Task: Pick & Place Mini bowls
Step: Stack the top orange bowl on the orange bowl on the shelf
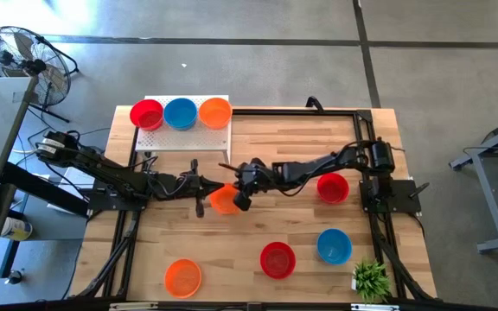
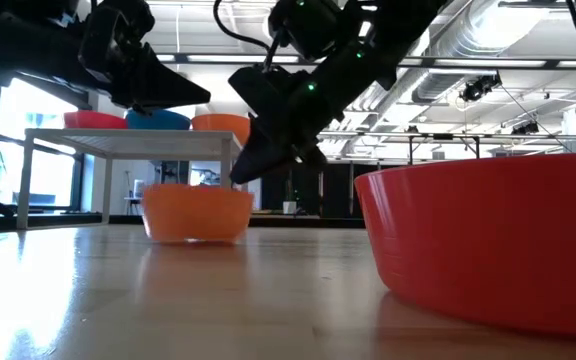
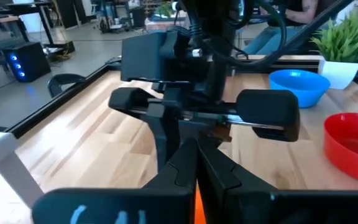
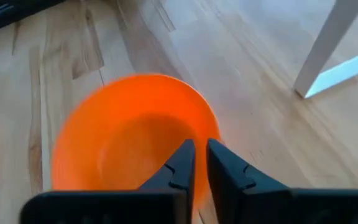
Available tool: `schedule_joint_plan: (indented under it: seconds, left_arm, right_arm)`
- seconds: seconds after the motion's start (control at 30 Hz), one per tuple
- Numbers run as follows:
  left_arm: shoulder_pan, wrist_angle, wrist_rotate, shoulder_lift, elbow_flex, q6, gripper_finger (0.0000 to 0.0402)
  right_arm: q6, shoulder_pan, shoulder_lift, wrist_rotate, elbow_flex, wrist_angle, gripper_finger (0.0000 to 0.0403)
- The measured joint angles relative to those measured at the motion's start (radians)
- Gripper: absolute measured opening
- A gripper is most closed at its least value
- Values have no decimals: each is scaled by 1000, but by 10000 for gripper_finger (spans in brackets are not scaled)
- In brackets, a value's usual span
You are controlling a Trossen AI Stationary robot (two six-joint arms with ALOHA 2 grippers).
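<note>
We see the right gripper [image 4: 196, 163] low over the middle of the wooden table [image 1: 318, 238], its two dark fingers [image 4: 180, 163] a narrow slit apart and straddling the rim of a small glossy orange plastic bowl [image 4: 129, 140] that sits on the wood; whether they pinch that rim or merely flank it we cannot tell; the left gripper [image 3: 196, 167] hangs just to the left of the same bowl, pointing at it, its fingers pressed fully together and holding nothing.

At the far left stands a white perforated box-like stand [image 1: 184, 136]; on top of it, in a row from left to right, sit a red bowl [image 1: 147, 113], a blue bowl [image 1: 180, 112] and a second orange bowl [image 1: 215, 111].

On the table itself a red bowl [image 1: 333, 187] lies to the right under the right arm; near the front edge sit a third orange bowl [image 1: 182, 276] at the left, another red bowl [image 1: 277, 259] in the middle and a blue bowl [image 1: 334, 245] to its right; a small green potted plant [image 1: 370, 278] stands at the near right corner.
</note>
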Motion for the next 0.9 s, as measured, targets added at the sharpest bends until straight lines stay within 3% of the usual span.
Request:
schedule_joint_plan:
  seconds: [0.17,0.33,0.6,0.73,0.9]
  left_arm:
    - [0,-20,0,0,0,19,0]
    - [0,-96,12,0,20,-28,0]
    - [0,-422,14,0,155,-77,0]
    - [0,-570,29,0,222,-103,0]
    - [0,-636,78,0,256,-146,0]
  right_arm:
    - [-127,-11,-22,-18,-1,-7,64]
    - [-338,8,-112,-64,-61,28,16]
    - [-367,-11,-234,-217,-418,481,13]
    - [-393,-32,-309,-219,-575,598,3]
    - [-397,-63,-422,-188,-725,677,7]
